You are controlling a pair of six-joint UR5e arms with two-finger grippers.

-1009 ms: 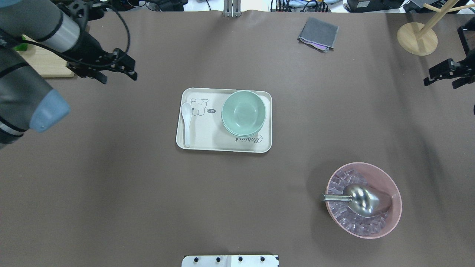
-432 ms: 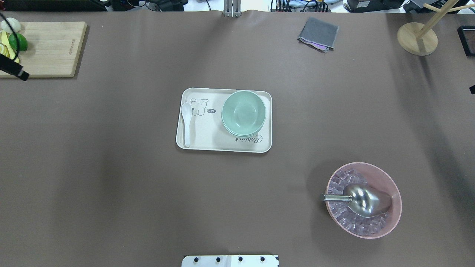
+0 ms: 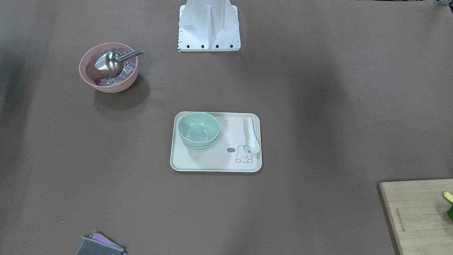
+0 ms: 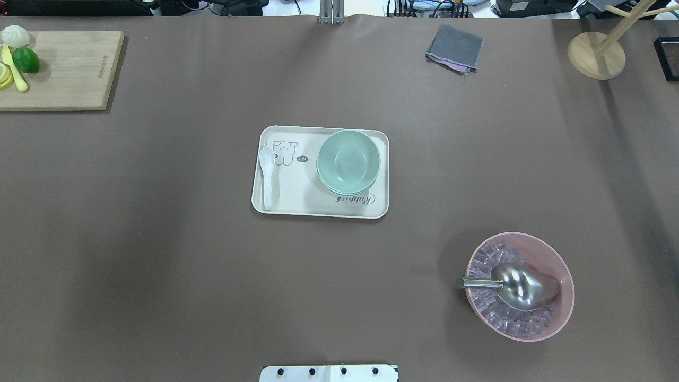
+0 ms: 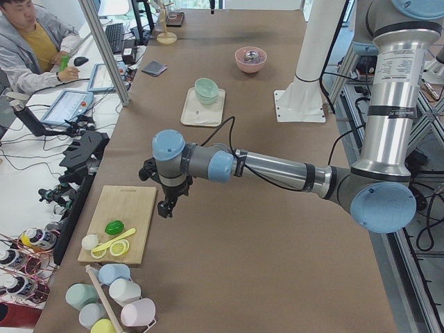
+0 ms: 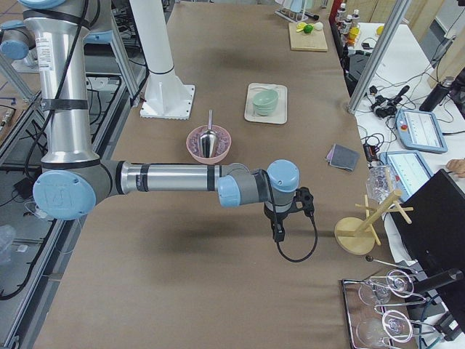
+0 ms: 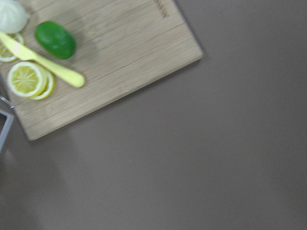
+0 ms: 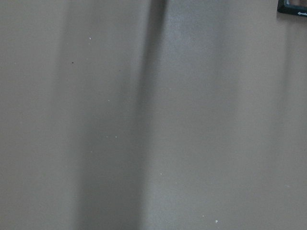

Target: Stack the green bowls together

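Observation:
The green bowls [image 4: 348, 162] sit nested in one stack on the right part of a cream tray [image 4: 297, 208]; they also show in the front-facing view [image 3: 198, 130]. No gripper is in the overhead or front-facing view. My left gripper [image 5: 166, 207] shows only in the left side view, above the table beside the cutting board, far from the bowls. My right gripper [image 6: 277, 231] shows only in the right side view, over bare table near the wooden stand. Both are open.
A white spoon [image 4: 267, 178] lies on the tray's left. A pink bowl [image 4: 520, 286] with ice and a metal scoop stands front right. A cutting board [image 4: 63, 69] with lime and lemon is far left. A grey cloth [image 4: 455, 48] and a wooden stand [image 4: 595, 54] are at the back.
Both arms have pulled out of the overhead view, the left one off to the left, the right one off to the right. The bowl stack has not moved.

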